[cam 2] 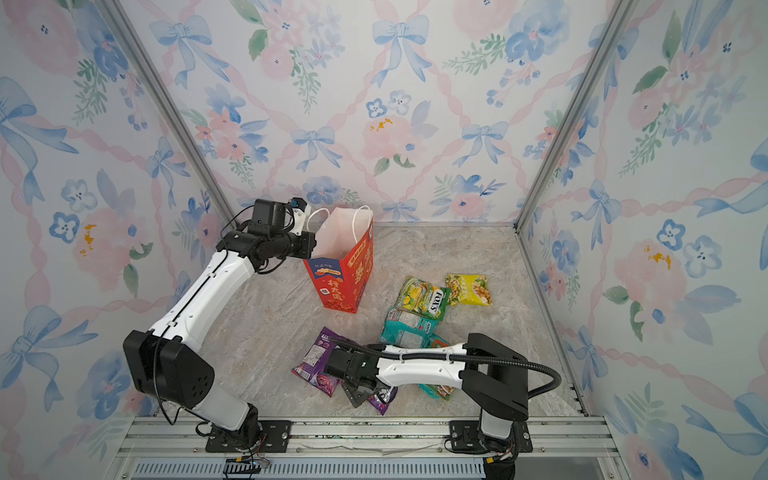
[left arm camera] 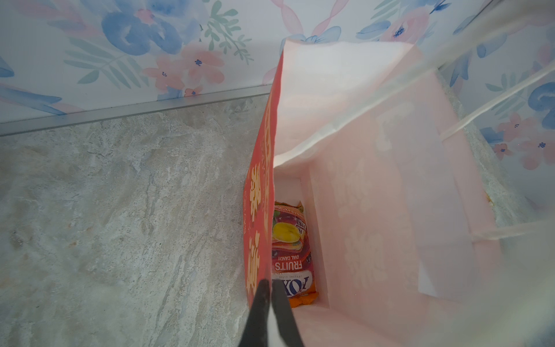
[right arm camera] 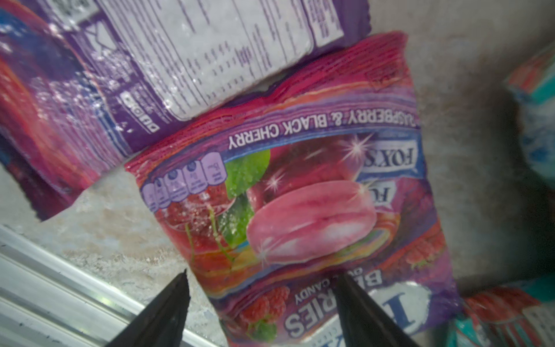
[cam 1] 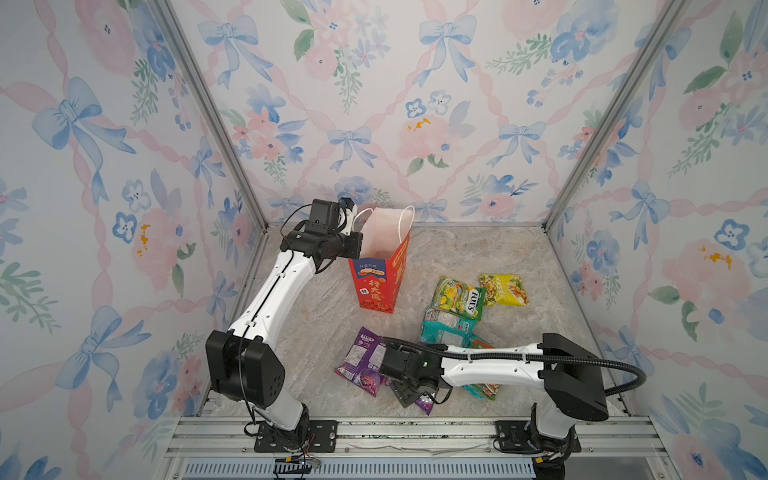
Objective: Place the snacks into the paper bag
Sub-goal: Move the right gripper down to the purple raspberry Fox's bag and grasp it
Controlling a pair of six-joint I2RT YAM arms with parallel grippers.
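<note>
Right gripper (right arm camera: 261, 303) half-open astride the crinkly magenta plastic packet (right arm camera: 300, 216) — close squarely; left gripper (left arm camera: 270, 300) pinches the red paper bag (cam 1: 376, 286) rim.

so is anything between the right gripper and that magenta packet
Nothing visible. In the right wrist view the open right gripper is just above the magenta packet, jaws either side of its lower edge. The purple packet overlaps only the far edge, away from the jaws.
</note>
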